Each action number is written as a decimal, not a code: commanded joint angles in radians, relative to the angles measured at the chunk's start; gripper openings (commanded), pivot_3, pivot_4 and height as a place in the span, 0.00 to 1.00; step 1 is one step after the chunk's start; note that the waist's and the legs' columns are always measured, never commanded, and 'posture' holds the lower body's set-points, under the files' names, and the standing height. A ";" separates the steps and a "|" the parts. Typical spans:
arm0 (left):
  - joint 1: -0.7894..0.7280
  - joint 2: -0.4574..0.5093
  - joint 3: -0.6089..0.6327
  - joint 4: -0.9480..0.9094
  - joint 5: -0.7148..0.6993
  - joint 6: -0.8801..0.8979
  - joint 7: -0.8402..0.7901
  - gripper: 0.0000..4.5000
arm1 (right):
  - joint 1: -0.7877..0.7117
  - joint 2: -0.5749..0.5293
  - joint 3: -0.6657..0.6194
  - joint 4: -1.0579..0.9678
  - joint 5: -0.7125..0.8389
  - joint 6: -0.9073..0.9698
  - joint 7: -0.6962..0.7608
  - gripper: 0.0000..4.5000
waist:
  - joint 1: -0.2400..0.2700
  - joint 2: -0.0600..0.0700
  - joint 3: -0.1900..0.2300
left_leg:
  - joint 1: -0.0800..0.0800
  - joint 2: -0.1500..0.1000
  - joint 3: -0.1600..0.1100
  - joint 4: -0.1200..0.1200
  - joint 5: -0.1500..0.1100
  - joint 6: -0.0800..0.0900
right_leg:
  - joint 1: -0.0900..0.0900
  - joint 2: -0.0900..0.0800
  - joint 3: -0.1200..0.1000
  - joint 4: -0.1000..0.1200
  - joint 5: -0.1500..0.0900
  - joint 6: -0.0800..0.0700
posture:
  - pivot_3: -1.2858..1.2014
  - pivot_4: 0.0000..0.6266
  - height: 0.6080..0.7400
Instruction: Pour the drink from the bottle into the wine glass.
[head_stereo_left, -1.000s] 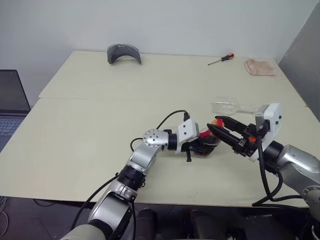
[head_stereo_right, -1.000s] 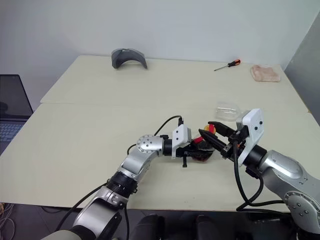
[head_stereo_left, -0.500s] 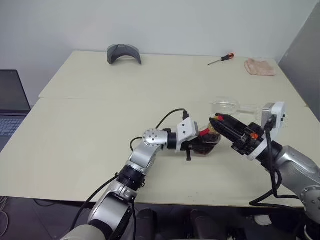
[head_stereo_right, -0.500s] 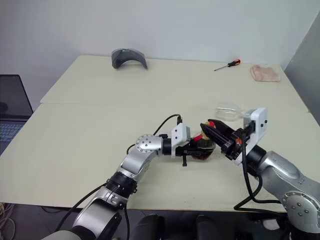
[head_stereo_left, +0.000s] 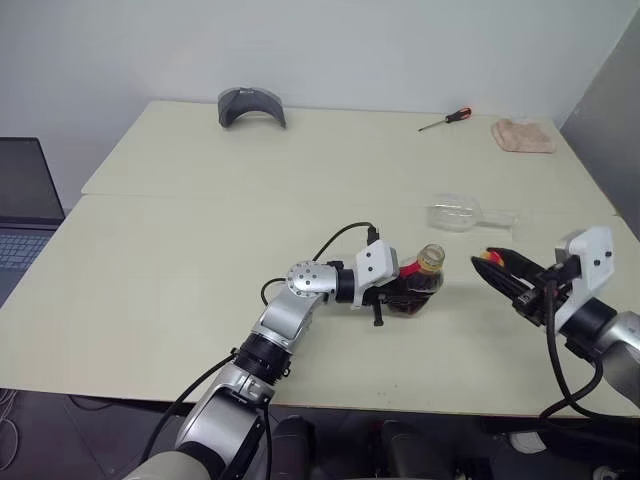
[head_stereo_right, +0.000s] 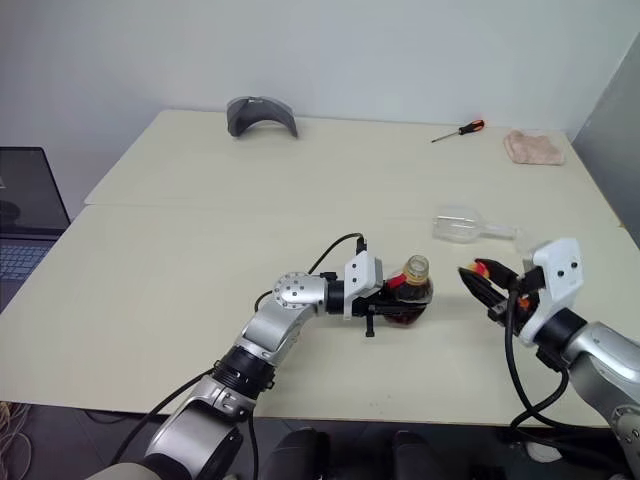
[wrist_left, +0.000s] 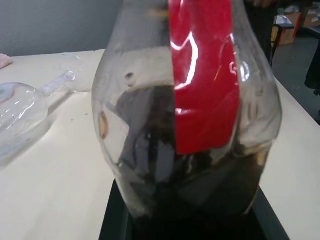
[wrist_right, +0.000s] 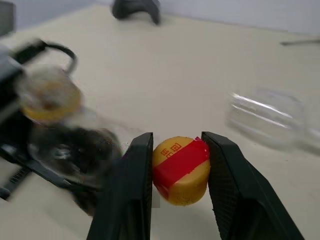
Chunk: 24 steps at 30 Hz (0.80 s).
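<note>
The bottle (head_stereo_left: 415, 287) stands near the table's middle front, and my left gripper (head_stereo_left: 400, 297) is shut on its round body. Its mouth is uncovered, with a red strap (wrist_left: 205, 95) down the side. The dark drink (wrist_left: 200, 195) fills its lower part. To the right and apart from it, my right gripper (head_stereo_left: 492, 265) is shut on the yellow-red cap (wrist_right: 180, 170). The wine glass (head_stereo_left: 455, 215) lies on its side behind the bottle, its stem pointing right.
Along the far edge of the table (head_stereo_left: 180, 260) lie a grey curved object (head_stereo_left: 251, 104), a red-handled screwdriver (head_stereo_left: 443, 119) and a pinkish cloth (head_stereo_left: 522, 135). A laptop (head_stereo_left: 25, 215) sits off the table's left side. A seam crosses the tabletop.
My right gripper has drawn away to the right and down with the cap, leaving the bottle's mouth uncovered. The left gripper and bottle have stayed put.
</note>
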<state>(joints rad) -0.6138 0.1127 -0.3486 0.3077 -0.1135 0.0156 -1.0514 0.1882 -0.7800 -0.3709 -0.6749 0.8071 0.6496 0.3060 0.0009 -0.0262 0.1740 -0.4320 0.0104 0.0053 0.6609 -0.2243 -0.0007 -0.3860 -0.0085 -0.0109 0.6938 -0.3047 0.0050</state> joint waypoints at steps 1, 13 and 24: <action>-0.013 -0.018 0.000 -0.032 -0.013 -0.024 0.007 0.17 | 0.063 0.015 0.032 0.050 -0.138 -0.079 0.049 0.27 | -0.001 0.000 0.000 | 0.000 0.000 0.000 0.000 0.000 0.000 | 0.000 0.000 0.000 0.000 0.000 0.000 | 0.52 0.24 1.00; -0.023 -0.027 0.006 -0.024 -0.012 -0.032 0.013 0.17 | 0.105 0.157 0.120 0.237 -0.338 -0.173 0.096 0.27 | -0.002 0.002 -0.001 | 0.001 0.000 0.000 0.000 0.000 0.000 | 0.000 0.000 0.001 0.001 0.000 0.000 | 0.52 0.24 1.00; -0.021 -0.021 0.006 -0.024 -0.008 -0.036 0.024 0.17 | 0.113 0.185 0.111 0.229 -0.335 -0.072 0.102 1.00 | -0.002 0.002 -0.001 | 0.001 0.001 0.000 0.000 0.000 0.000 | 0.000 0.000 0.001 0.001 0.000 0.000 | 0.52 0.24 1.00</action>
<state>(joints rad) -0.6143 0.1010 -0.3487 0.3085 -0.1134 0.0097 -1.0342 0.2934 -0.5960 -0.2496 -0.4207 0.4543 0.5508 0.3926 -0.0011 -0.0245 0.1730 -0.4311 0.0110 0.0057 0.6609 -0.2243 -0.0008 -0.3860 -0.0082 -0.0101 0.6948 -0.3044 0.0045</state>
